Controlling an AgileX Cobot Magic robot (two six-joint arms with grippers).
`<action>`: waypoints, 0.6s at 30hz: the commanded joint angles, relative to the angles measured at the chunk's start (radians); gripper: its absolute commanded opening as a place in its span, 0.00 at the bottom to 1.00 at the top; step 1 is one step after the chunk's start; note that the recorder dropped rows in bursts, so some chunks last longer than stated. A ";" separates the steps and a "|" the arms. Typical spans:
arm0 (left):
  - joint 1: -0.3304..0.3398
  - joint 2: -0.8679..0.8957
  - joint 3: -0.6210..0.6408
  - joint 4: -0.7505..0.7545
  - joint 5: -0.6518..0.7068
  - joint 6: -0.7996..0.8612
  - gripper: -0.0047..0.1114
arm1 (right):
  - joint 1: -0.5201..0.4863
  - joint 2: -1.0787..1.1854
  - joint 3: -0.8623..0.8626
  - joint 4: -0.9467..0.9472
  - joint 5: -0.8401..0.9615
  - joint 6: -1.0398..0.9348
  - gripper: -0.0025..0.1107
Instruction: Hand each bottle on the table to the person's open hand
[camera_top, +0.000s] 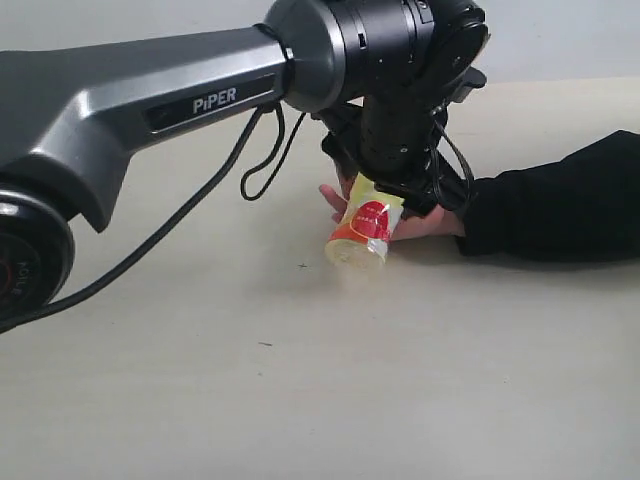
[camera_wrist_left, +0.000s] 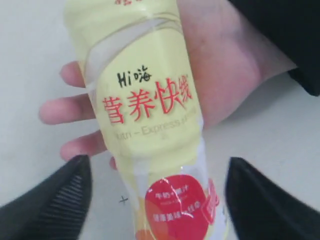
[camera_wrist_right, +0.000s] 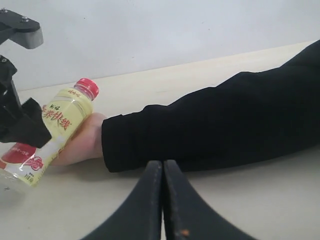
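we see the yellow bottle (camera_wrist_left: 145, 115) lying slantwise across the person's hand (camera_wrist_left: 220, 65), which rests palm up on the table (camera_top: 300, 380) at the end of a black sleeve (camera_wrist_right: 210, 120). its red cap (camera_wrist_right: 86, 86) points toward the wrist and its base juts out past the fingertips. the left gripper (camera_wrist_left: 159, 161) hangs over it with its jaws spread, and in the wrist view a strip of table shows between each jaw and the bottle, so we judge that it grips nothing and the hand bears the weight. we cannot tell whether the base end also touches the table. the right gripper (camera_wrist_right: 162, 167) sits high near the sleeve, its fingers pressed together on nothing. no other bottle shows in these views. as for handling, we take this bottle to be small and fairly light, filled with drink, with thin plastic walls that give a little under a squeeze but won't break. the glossy label (camera_wrist_left: 150, 100) looks slick, and the round body will roll if it is left on a slope. we would take hold across the middle of the body, jaws square to its long axis, firmly enough to stop it sliding yet not so hard that the wall buckles. the narrow cap end gives poorer purchase.
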 joint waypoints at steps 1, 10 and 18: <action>-0.002 -0.021 0.000 0.013 0.012 0.072 0.05 | -0.005 0.006 0.005 0.000 -0.010 -0.001 0.02; -0.071 -0.057 0.000 -0.072 -0.106 0.063 0.04 | -0.005 0.006 0.005 0.000 -0.010 -0.001 0.02; -0.202 -0.061 0.000 -0.055 -0.210 0.099 0.04 | -0.005 0.006 0.005 0.000 -0.010 -0.001 0.02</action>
